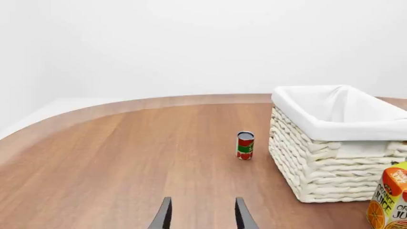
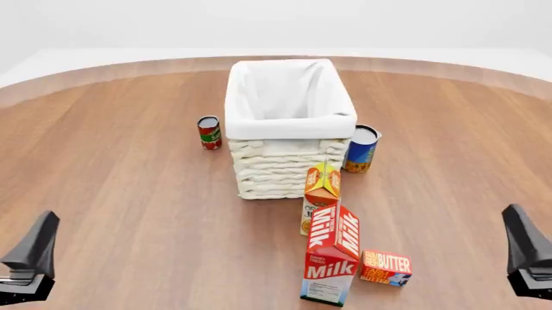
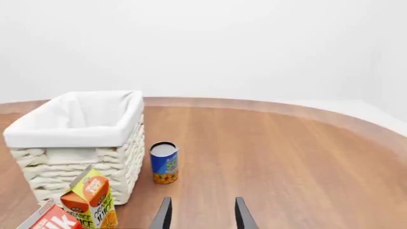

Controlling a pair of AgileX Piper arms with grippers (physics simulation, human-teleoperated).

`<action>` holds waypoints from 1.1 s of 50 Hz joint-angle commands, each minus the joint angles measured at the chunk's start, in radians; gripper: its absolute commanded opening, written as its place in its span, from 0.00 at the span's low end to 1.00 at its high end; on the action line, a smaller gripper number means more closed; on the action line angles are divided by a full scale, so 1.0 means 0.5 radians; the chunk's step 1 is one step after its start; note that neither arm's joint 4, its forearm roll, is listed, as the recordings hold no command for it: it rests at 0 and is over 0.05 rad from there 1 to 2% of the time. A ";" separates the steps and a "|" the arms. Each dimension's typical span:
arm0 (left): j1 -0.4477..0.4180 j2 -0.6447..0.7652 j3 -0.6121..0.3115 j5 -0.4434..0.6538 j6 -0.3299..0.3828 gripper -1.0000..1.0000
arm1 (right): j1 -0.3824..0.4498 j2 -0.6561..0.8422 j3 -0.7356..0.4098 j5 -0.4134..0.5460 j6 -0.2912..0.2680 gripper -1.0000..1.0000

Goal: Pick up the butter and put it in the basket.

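The left gripper [image 2: 30, 261] is hovering low at the near left, its dark tapered fingers [image 1: 163, 215] parted and holding nothing. A small red can [image 2: 209, 132] is standing on the smooth wood table [image 2: 112, 174], just left of the woven wicker basket [image 2: 289, 165] with its white cloth liner. Before the basket, a juice carton [image 2: 321, 194] and a milk carton [image 2: 332, 261] are standing; the flat butter box [image 2: 386, 268] is lying just right of the milk. A blue can [image 2: 360, 148] is sitting by the basket's right corner. The right gripper [image 2: 526, 258] is likewise spread and empty.
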State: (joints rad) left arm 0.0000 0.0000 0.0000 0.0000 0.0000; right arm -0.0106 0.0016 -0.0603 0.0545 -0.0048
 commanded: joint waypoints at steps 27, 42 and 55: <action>0.000 0.000 0.000 0.000 0.000 1.00 | 0.256 0.760 -0.203 -0.729 -0.365 1.00; 0.000 0.000 0.000 0.000 0.000 1.00 | 0.448 1.362 -0.936 -0.362 -0.887 1.00; 0.000 0.000 0.000 0.000 0.000 1.00 | 0.531 1.628 -1.540 0.301 -1.155 1.00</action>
State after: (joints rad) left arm 0.0000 0.0000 0.0000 0.0000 0.0000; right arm 0.2220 0.6916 -0.5917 -0.0187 -0.5028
